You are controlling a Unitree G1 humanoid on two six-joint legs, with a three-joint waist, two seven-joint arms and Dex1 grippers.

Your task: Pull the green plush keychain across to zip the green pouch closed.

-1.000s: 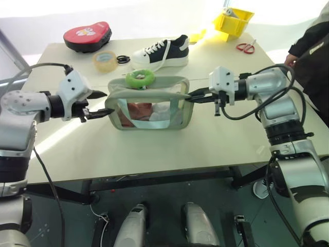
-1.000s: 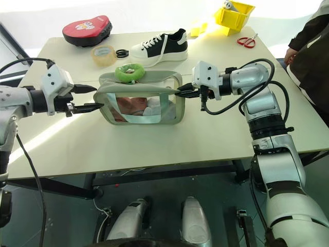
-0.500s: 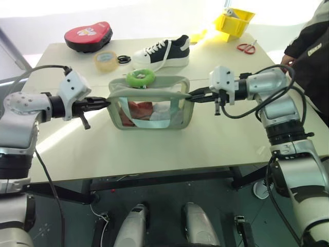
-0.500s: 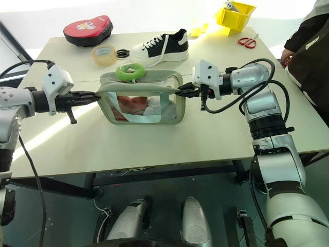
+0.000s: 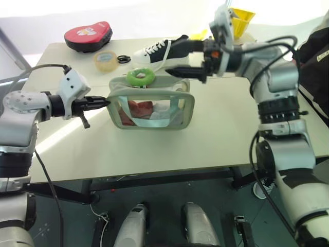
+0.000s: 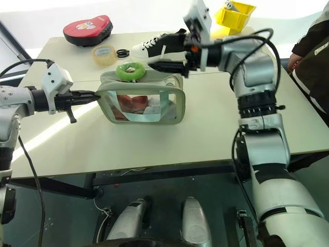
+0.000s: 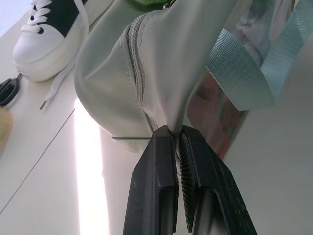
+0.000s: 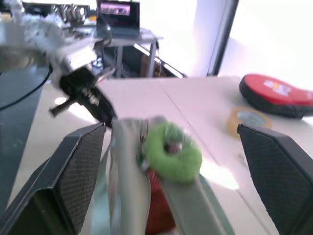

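Green pouch (image 5: pixel 151 105) lies crosswise; left gripper (image 5: pixel 104 102) jaws pinch its end, right gripper (image 5: pixel 184 57) jaws spread

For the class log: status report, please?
Left gripper shut on pouch end. Right gripper open, above pouch, short of keychain. Nothing between them.

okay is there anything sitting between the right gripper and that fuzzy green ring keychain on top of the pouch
Nothing visible. The open right gripper hangs above the pale green fabric pouch, fingers aimed along its top toward the lime-green fuzzy ring keychain. The white-and-black sneaker sits behind that line.
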